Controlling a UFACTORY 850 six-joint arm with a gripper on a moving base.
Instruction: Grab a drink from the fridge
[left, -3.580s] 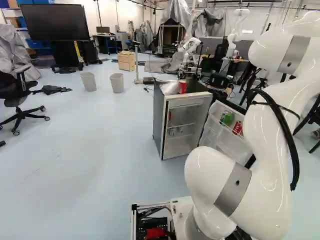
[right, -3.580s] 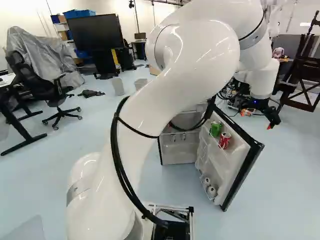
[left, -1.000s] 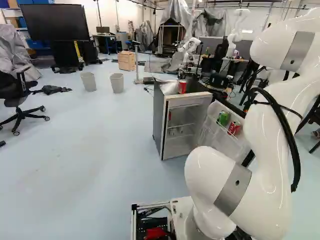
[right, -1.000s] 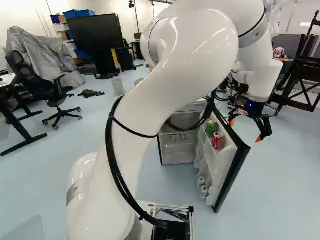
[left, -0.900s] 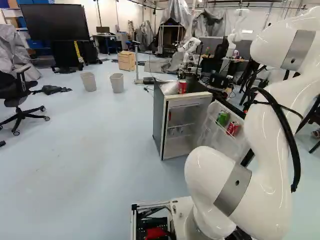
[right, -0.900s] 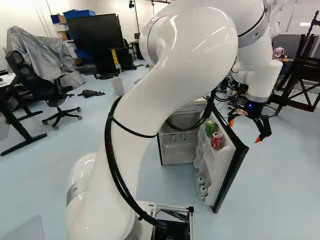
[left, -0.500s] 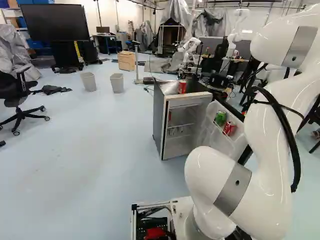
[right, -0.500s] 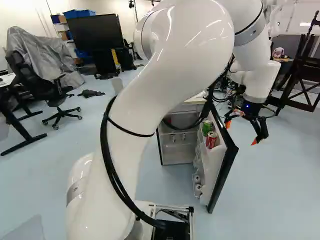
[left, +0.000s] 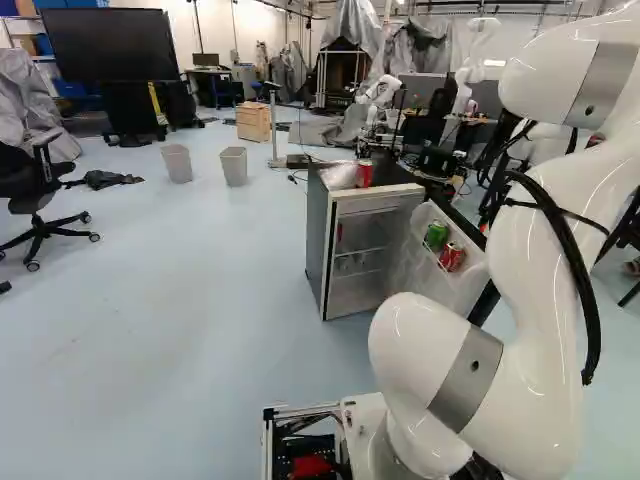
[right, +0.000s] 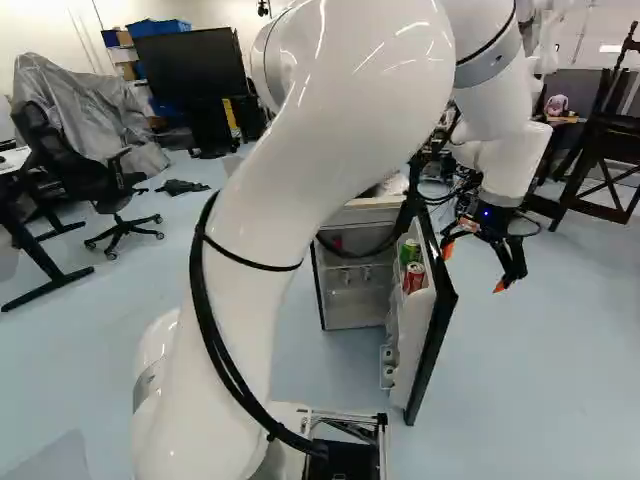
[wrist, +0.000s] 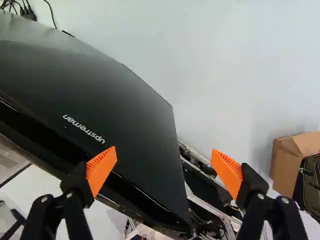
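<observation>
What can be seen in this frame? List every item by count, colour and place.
fridge: one, dark sides, ahead of arm
fridge door: one, black outside, open
green can: one, green, door shelf
red cans: two, red; one beside the green can, one on the fridge top
clear bag: one, clear, fridge top
bins: two, grey, floor
screen: one, black, back left
office chair: one, black, left
wooden box: one, tan, floor
another robot: at least one, white, far back
background clutter: uncountable
gripper: one, black, orange pads, open, at the door
arm: one, white
</observation>
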